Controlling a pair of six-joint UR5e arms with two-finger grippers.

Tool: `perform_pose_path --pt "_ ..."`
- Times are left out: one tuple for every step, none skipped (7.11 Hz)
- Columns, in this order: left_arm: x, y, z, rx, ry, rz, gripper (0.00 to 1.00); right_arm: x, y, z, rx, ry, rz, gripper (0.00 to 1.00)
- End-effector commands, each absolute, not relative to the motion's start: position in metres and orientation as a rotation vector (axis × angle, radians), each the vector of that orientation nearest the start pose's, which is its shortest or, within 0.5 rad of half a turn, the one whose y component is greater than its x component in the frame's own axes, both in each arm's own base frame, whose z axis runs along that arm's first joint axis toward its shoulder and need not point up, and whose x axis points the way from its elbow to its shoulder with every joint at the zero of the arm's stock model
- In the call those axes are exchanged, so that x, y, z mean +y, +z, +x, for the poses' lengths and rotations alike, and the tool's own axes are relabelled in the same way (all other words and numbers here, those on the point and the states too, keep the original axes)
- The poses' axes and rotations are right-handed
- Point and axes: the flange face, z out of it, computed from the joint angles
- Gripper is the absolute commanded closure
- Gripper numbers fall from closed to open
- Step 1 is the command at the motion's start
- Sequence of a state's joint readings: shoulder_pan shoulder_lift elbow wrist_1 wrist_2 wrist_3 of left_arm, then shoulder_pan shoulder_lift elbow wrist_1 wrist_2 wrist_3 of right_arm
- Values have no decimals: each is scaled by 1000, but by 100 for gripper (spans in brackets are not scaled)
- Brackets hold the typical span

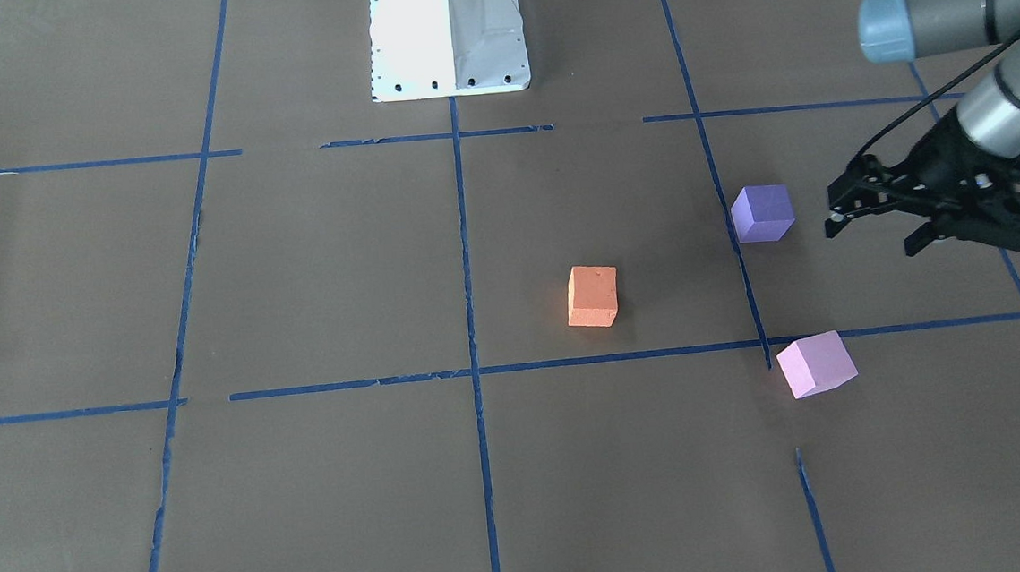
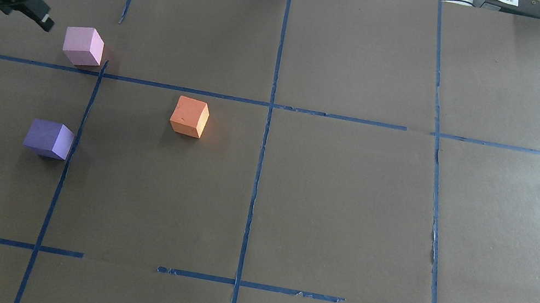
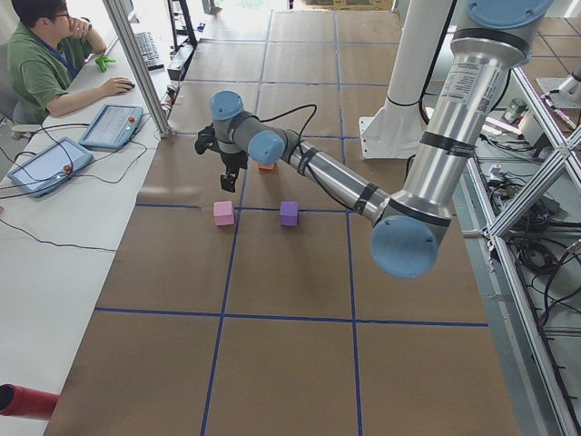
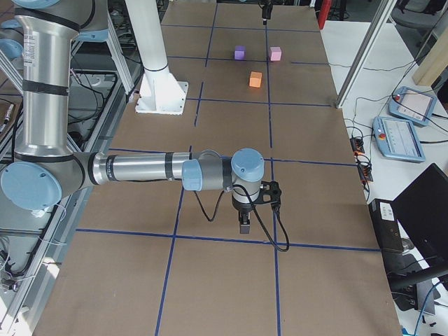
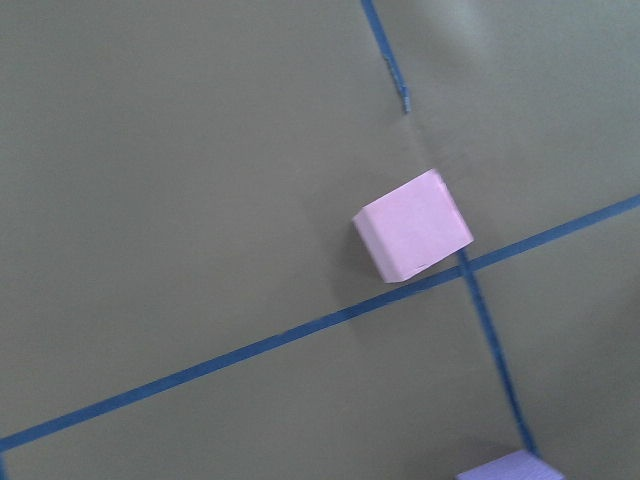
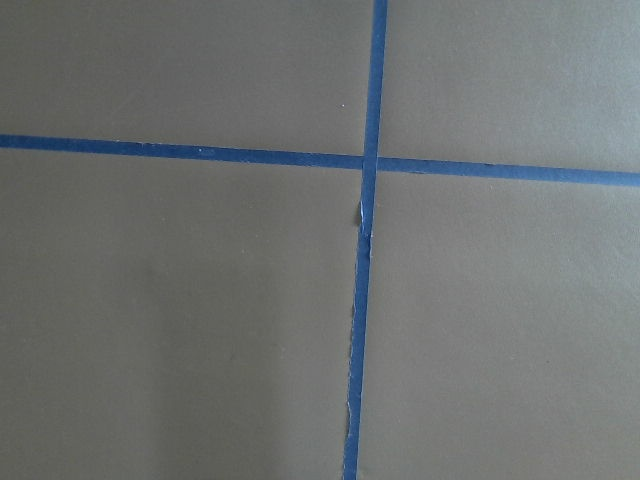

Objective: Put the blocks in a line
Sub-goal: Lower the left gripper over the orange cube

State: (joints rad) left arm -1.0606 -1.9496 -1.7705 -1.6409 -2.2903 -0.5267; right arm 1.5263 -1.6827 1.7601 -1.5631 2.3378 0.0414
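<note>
Three foam blocks sit apart on the brown paper. The orange block (image 1: 592, 296) (image 2: 189, 116) lies nearest the middle. The dark purple block (image 1: 762, 213) (image 2: 49, 138) and the light pink block (image 1: 816, 363) (image 2: 83, 46) lie on my left side. My left gripper (image 1: 874, 234) (image 2: 36, 13) hovers above the table beside the pink and purple blocks, open and empty. Its wrist view looks down on the pink block (image 5: 412, 225) and a corner of the purple block (image 5: 510, 467). My right gripper (image 4: 244, 225) shows only in the exterior right view, far from the blocks; it is empty, but I cannot tell whether it is open or closed.
Blue tape lines (image 2: 270, 104) divide the paper into a grid. The white robot base (image 1: 447, 30) stands at my edge of the table. The right wrist view shows only a tape crossing (image 6: 368, 163). An operator (image 3: 50, 54) with tablets sits beside the table.
</note>
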Motion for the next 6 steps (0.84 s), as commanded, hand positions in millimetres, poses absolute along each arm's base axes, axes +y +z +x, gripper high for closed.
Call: perform_pose_path --pt "-540 272 393 913 137 144 0 -451 617 44 -769 -36 49 0" --pt "-541 273 423 913 76 172 0 -451 618 44 -769 -35 47 0" --pt "-534 280 442 881 64 195 0 -451 617 44 -769 -36 49 0" --pt "-528 275 453 877 72 204 0 -451 617 44 -769 -36 49 0" --pt "-529 272 464 879 43 180 0 -451 618 44 -769 -35 47 0" --pt "-533 270 485 871 32 154 0 -451 618 44 -769 -35 47 0"
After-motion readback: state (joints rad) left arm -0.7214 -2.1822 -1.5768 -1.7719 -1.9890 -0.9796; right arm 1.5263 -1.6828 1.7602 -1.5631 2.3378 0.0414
